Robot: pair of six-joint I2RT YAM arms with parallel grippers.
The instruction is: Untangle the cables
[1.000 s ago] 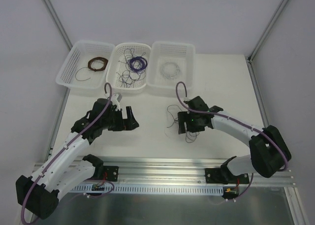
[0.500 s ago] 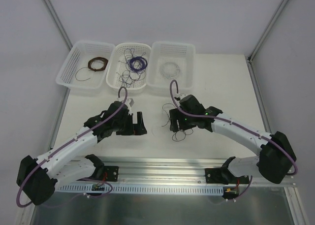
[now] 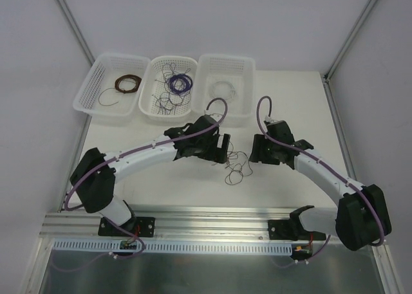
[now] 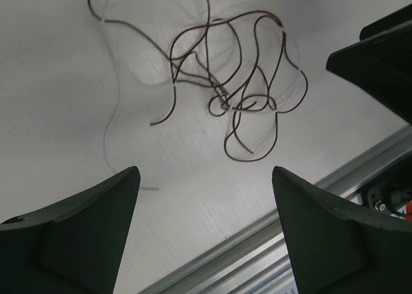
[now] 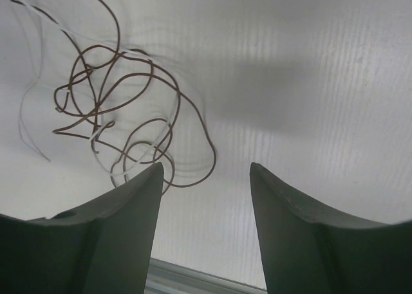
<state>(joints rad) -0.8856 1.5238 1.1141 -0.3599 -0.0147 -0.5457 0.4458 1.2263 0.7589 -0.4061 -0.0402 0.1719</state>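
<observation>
Cables (image 4: 222, 104) — brown, perhaps white — between spread left gripper (image 4: 203, 178), right gripper (image 5: 206, 168)

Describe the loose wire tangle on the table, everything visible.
The cables are hair-thin brown and pale strands in loose irregular loops, crossing most densely near the middle, with free ends trailing out. They lie on the white table, between the open left gripper and open right gripper; neither touches them.
</observation>
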